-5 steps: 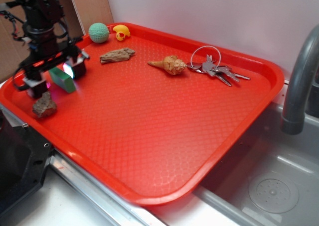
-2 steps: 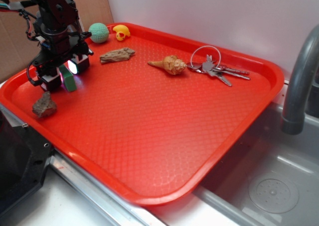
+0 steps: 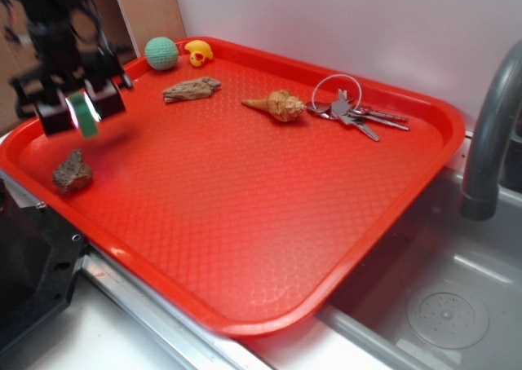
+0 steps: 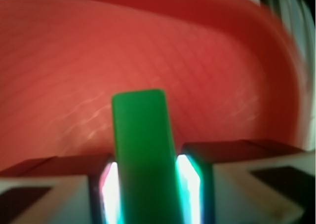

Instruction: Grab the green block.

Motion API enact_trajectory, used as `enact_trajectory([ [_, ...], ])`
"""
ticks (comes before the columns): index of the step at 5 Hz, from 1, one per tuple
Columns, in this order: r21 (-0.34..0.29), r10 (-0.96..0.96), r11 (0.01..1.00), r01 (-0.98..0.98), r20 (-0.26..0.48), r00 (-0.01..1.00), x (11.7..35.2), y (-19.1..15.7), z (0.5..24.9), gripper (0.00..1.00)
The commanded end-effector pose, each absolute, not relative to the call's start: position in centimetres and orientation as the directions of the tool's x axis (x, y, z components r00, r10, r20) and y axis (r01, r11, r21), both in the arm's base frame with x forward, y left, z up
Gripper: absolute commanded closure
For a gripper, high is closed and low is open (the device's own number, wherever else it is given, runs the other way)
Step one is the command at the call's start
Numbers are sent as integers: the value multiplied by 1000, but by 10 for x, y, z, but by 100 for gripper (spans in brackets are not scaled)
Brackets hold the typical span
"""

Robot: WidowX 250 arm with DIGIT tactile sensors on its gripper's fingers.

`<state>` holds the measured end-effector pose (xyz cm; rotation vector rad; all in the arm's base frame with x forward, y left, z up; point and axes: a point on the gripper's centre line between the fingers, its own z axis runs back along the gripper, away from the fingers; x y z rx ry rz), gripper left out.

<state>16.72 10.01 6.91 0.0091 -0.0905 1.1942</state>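
While pinched between fingers (image 4: 195, 184), green block (image 4: 144, 150) plain, flat-faced

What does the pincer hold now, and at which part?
The pincer holds the green block, clamped on its two opposite long side faces; one end sticks out beyond the fingertips.

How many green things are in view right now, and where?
2. The green block is clamped in the hand, lifted above the tray's left end. The teal-green ball sits in the far-left corner.
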Motion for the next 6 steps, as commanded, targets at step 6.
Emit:
enact_trajectory([
  [6,-29,105,994,-102,142,984,186,10,205,100],
])
